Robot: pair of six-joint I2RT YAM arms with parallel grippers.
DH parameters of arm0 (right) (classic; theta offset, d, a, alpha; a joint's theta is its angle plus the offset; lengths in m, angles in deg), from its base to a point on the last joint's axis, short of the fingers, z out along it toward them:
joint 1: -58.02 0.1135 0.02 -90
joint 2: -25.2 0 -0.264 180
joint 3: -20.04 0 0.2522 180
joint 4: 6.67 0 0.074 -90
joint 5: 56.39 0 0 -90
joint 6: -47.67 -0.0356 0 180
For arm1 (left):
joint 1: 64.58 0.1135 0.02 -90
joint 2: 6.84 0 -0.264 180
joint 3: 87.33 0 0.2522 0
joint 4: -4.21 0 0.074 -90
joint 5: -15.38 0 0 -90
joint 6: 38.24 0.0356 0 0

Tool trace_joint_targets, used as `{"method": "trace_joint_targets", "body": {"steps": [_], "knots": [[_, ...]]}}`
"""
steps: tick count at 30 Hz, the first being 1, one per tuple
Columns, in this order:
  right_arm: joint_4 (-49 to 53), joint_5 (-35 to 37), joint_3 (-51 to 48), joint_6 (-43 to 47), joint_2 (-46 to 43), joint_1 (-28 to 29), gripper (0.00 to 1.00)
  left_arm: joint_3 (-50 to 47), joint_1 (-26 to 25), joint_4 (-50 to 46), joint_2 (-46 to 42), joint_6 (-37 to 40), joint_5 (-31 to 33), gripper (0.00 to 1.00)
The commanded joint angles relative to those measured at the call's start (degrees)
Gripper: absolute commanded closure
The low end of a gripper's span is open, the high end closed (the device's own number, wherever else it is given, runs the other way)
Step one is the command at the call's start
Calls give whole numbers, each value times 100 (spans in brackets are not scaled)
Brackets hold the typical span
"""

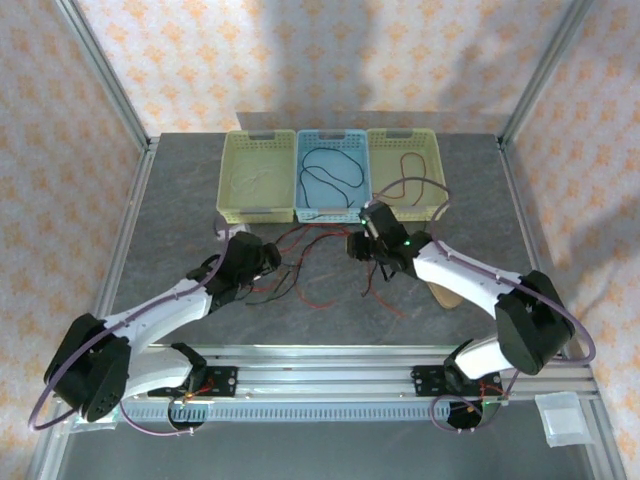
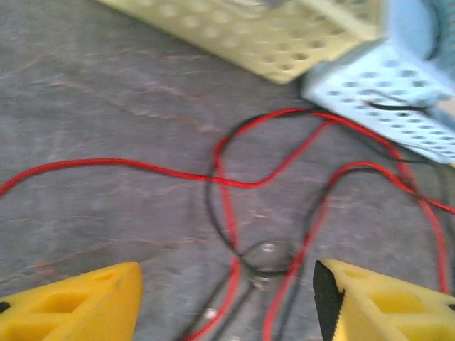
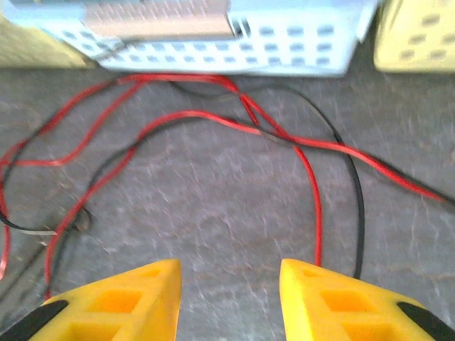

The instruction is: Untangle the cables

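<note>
Yellow fingertips (image 2: 78, 302) of the left gripper (image 2: 227, 305) stand spread low over the grey table (image 2: 85, 92). Between them we see a red cable (image 2: 234, 183) and a black cable (image 2: 210, 209) crossing in loose loops, just in front of the blue basket (image 2: 384, 85). We judge the step to be picking one strand out of that crossing, so we would pinch the red alone, away from where the black lies across it, and lift gently. Our right gripper (image 3: 229, 302) is likewise parted and holds nothing; red and black strands run up to its right finger. We would have it take the black strand well apart from the left's grasp, then draw the two grippers slowly apart, watching for snags.
</note>
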Motion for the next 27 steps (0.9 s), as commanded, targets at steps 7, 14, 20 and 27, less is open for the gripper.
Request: {"method": "trace_joint_targets", "body": {"steps": [7, 14, 20, 27], "knots": [[37, 490, 339, 112, -479, 29, 60, 1123, 195, -444, 1310, 1750, -640, 46], [16, 580, 152, -18, -661, 29, 61, 1997, 236, -1254, 2208, 2030, 264, 55], [68, 631, 247, 15, -646, 29, 61, 2213, 242, -1124, 2587, 2091, 224, 60], [117, 655, 288, 50, -622, 29, 62, 2122, 231, -916, 2902, 2084, 154, 65]]}}
